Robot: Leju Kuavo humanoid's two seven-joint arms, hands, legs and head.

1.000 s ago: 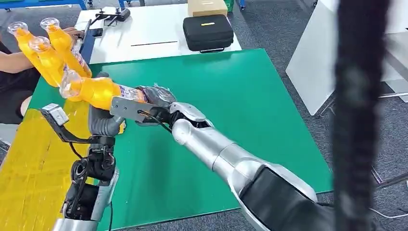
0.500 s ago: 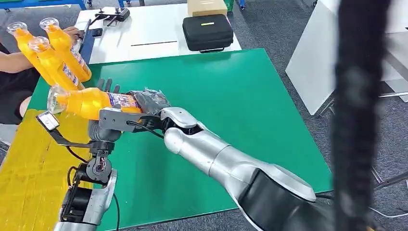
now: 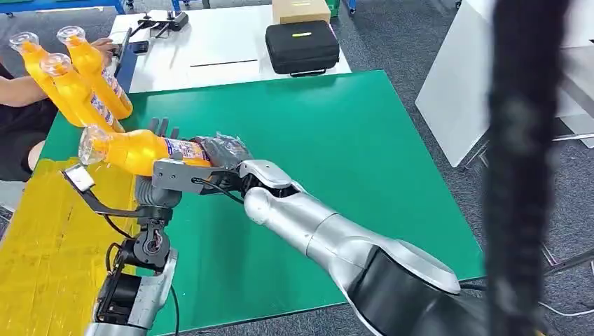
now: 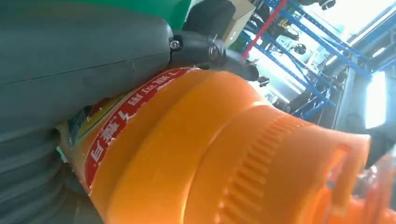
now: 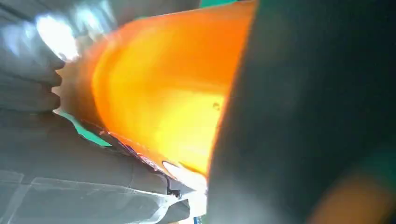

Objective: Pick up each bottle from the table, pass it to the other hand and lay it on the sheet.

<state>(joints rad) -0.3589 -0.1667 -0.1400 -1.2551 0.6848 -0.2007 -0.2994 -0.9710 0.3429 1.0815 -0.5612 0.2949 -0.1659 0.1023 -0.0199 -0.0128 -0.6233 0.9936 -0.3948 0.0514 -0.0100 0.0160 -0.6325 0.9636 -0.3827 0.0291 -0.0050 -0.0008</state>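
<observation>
While our right hand [image 3: 223, 150] grips the bottle [image 3: 136, 150], our left hand [image 3: 155, 187] cups it mid-handover; the sheet [image 3: 42, 238] has none yet.

Four orange bottles [image 3: 136, 150], one black case [image 3: 302, 46], one cardboard box [image 3: 301, 10].

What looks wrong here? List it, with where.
Three orange bottles look tilted at the far left corner of the green table, beside a person's arm; they really stand upright. A dark blurred strip crosses the head view's right side.
</observation>
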